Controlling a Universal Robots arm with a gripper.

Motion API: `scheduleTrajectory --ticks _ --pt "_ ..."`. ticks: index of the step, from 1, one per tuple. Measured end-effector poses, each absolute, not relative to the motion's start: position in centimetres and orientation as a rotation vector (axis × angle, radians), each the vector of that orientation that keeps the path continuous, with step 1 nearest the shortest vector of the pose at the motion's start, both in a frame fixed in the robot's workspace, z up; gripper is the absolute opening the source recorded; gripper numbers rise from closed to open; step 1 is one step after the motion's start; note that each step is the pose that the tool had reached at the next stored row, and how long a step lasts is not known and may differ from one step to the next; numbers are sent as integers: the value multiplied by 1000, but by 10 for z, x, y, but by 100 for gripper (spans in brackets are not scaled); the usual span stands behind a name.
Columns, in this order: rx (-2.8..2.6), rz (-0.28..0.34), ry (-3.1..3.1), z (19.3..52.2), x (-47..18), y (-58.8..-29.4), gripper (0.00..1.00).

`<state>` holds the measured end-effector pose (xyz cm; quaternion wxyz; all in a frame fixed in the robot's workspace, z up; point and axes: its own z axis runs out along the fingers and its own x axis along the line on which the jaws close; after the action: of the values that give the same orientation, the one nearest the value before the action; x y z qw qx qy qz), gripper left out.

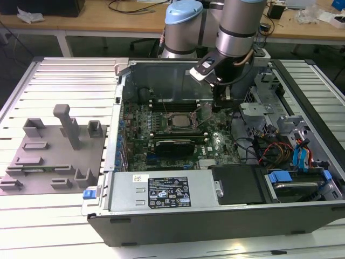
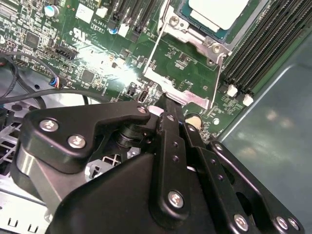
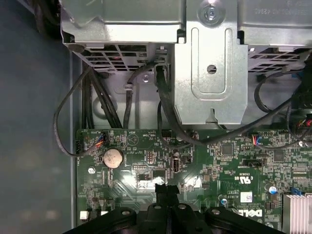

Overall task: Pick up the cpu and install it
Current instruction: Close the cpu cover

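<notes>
Open computer case (image 1: 215,224) lying flat on a slatted table (image 1: 54,221), across the middle and the exterior view's right. Inside it, a green circuit board (image 1: 215,143), with a grey power box (image 1: 161,191) along the near wall and blue latches (image 1: 280,176) toward the exterior view's lower right. On the exterior view's left, right beside the case, a grey tray (image 1: 32,162) with upright posts.

Arm (image 1: 240,27) coming in from the upper edge of the exterior view. Gripper (image 1: 219,102) lowered into the case, just to the exterior view's right of the socket. Jaws drawn narrow, tips together, nothing held between them.

The cpu (image 1: 178,122) seated in the socket near the middle of the exterior view, silvery top facing up, apart from the gripper. In the second wrist view, the same cpu (image 2: 219,10) beyond the gripper (image 2: 168,103), ringed by a metal frame (image 2: 187,36), with dark memory slots (image 2: 263,48) alongside. Fingertips just beside the near edge of that frame; touching or not, cannot tell.

In the first wrist view, gripper (image 3: 165,187) low over the circuit board (image 3: 219,161), near a round coin battery (image 3: 113,157). Past the board's edge, black cables (image 3: 165,112) looping under a bare metal bracket (image 3: 209,73).
</notes>
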<state>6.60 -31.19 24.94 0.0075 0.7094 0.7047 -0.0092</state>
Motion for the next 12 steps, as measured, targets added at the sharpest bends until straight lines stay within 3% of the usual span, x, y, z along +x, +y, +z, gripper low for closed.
scheduleTrajectory --ticks 12 --pt "2218 -27 2203 251 38 -312 11"
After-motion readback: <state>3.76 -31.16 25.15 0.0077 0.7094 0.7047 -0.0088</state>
